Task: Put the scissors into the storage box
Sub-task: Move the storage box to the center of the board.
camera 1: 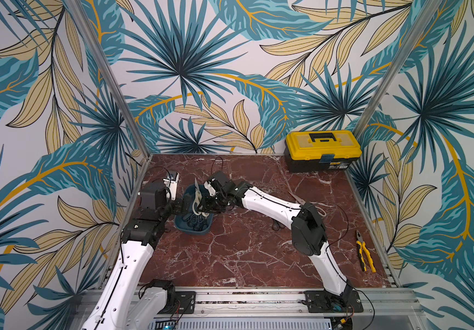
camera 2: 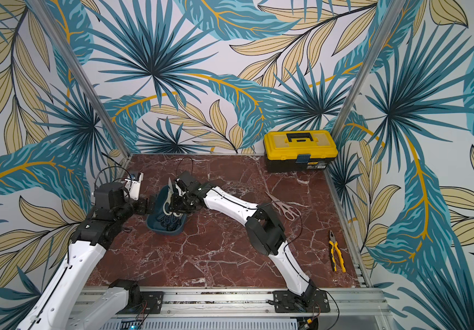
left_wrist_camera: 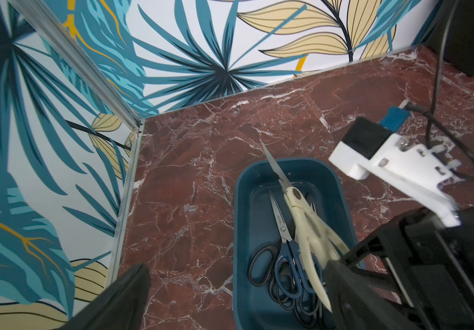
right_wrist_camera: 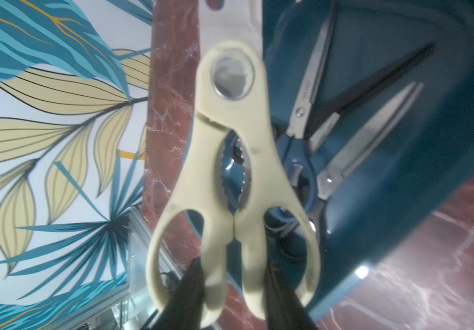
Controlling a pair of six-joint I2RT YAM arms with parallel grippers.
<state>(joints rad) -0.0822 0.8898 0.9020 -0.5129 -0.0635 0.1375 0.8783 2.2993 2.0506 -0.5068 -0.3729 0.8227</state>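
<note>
Right jaws partly closed, pinching the cream-white scissors (right_wrist_camera: 230,148) by the inner bars of the handle loops — pair held tilted over the storage box (camera 1: 193,231), blade tip poking past its 12 o'clock rim, not yet released. Left jaws wide open, empty, just beside the box's 9 o'clock wall.

Done: blue-handled pair (left_wrist_camera: 288,263) and black-handled pairs (left_wrist_camera: 260,265) lie inside the box.

Left: pale pink pair (camera 2: 284,208) on the counter (camera 1: 230,257) at 3 o'clock, plus what looks like a small dark pair (camera 1: 278,225) half hidden by the right arm. Judged past halfway.

Writing: faint print on one blade, a label on the yellow toolbox (camera 1: 322,148) — neither legible.
</note>
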